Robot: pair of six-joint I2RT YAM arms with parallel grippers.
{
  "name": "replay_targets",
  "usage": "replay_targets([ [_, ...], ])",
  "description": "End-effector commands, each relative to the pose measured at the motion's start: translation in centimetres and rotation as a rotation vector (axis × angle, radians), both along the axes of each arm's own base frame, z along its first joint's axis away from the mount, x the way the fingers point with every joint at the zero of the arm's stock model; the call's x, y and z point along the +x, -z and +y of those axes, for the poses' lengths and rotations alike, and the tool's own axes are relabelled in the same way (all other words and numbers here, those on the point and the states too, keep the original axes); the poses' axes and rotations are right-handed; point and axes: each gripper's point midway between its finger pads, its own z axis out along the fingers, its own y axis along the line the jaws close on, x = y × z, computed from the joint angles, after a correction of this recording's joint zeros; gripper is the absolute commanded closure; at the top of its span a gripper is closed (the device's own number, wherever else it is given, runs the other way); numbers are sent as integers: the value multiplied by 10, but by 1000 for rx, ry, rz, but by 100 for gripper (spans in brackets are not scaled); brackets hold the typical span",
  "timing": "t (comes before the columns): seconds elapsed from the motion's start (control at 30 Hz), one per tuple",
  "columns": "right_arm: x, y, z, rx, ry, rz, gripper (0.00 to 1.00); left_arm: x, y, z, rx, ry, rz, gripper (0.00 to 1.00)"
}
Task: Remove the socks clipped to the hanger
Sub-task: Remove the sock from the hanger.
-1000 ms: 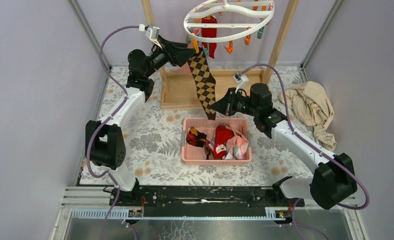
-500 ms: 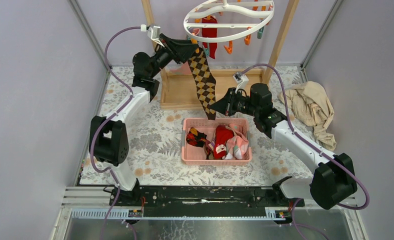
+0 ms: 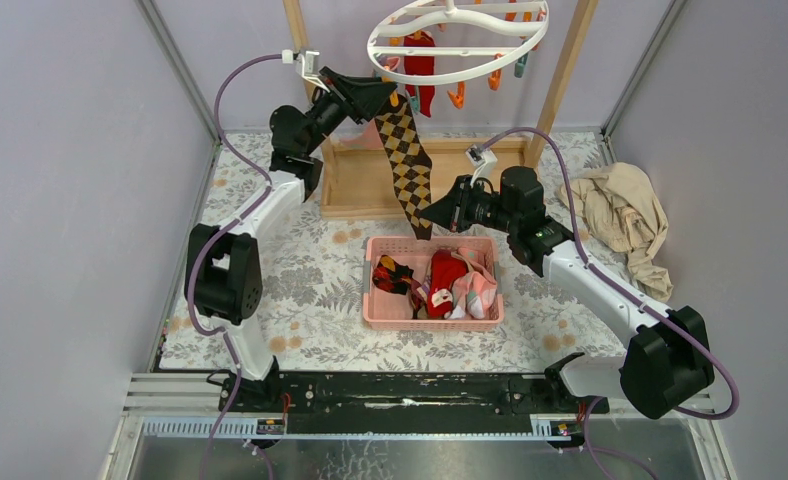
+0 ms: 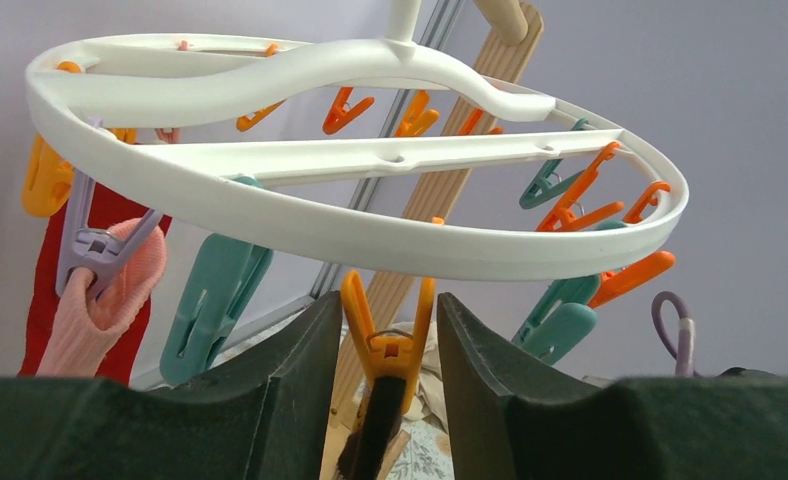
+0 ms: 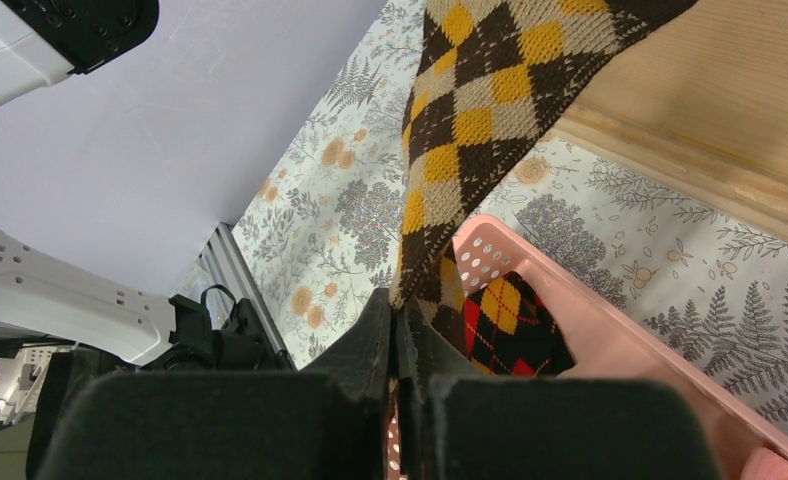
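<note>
The white round hanger (image 3: 450,76) (image 4: 370,240) hangs from the wooden frame with orange, teal and pink clips. A brown argyle sock (image 3: 405,160) (image 5: 470,110) dangles from an orange clip (image 4: 388,345). My left gripper (image 3: 390,95) (image 4: 390,300) is open, its jaws standing on either side of that clip's handles, close to them. My right gripper (image 3: 425,213) (image 5: 398,300) is shut on the argyle sock's lower tip, above the basket. A red sock (image 3: 418,60) (image 4: 55,260) and a pink sock (image 4: 110,300) also hang clipped.
A pink basket (image 3: 435,320) with several loose socks sits mid-table, below my right gripper. The wooden frame (image 3: 355,185) stands behind it, with posts rising on both sides. A crumpled beige cloth (image 3: 620,215) lies at the right.
My left gripper has moved up slightly at the orange clip, and its jaws have narrowed around it. The right arm and the sock have not moved.
</note>
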Motion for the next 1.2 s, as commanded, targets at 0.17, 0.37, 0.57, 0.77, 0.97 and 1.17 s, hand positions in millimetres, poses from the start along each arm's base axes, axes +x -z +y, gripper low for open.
replay_targets([
  [0.17,-1,-22,3,26,-34,-80,100,-13,-36,-3,-52,18,-108,61],
  [0.37,-2,-22,3,28,-36,-78,100,-13,-34,-4,-40,21,-103,72],
  [0.57,-5,-24,2,29,-42,-75,100,-12,-32,-5,-26,23,-92,83],
  [0.77,-16,-39,-4,17,-46,-102,100,-9,-24,-2,14,-21,-69,92],
  [0.97,-36,-56,-15,12,-51,-125,100,-8,-20,0,34,-43,-61,92],
  [1.17,-58,-86,-27,38,-47,-189,100,-6,-17,3,51,-70,-55,92],
])
